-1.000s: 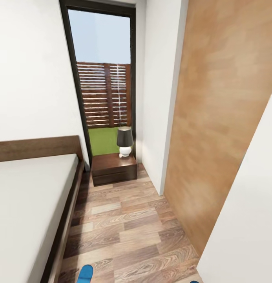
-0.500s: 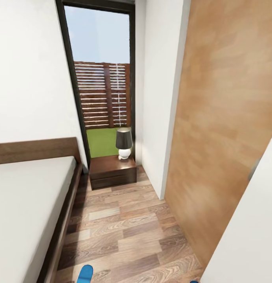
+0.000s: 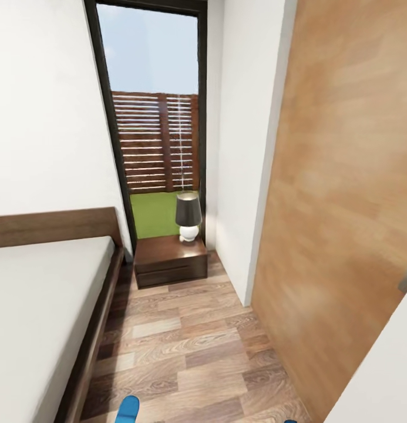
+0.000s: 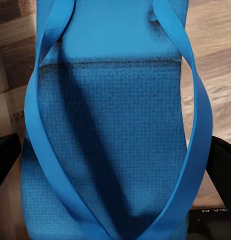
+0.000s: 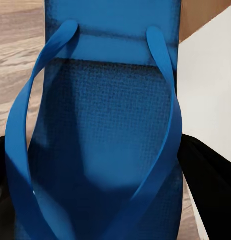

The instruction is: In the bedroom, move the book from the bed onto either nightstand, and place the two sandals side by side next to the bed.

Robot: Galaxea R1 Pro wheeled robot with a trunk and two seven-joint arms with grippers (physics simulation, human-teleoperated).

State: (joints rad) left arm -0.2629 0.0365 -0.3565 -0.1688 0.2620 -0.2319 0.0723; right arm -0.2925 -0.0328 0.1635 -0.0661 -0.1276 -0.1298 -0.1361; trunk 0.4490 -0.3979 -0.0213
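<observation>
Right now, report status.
Left end effector and right end effector each on a sandal. Bed at left, nightstand ahead. Door close at right.

A bare strip of wood floor [image 3: 185, 346] runs from near to far, hemmed by the bed [image 3: 44, 305] on the left and a wood-panelled wall [image 3: 344, 205] on the right. At its far end the nightstand [image 3: 170, 261] blocks the way — a lamp [image 3: 188, 216] stands toward its right rear, leaving the left of the top free.
</observation>
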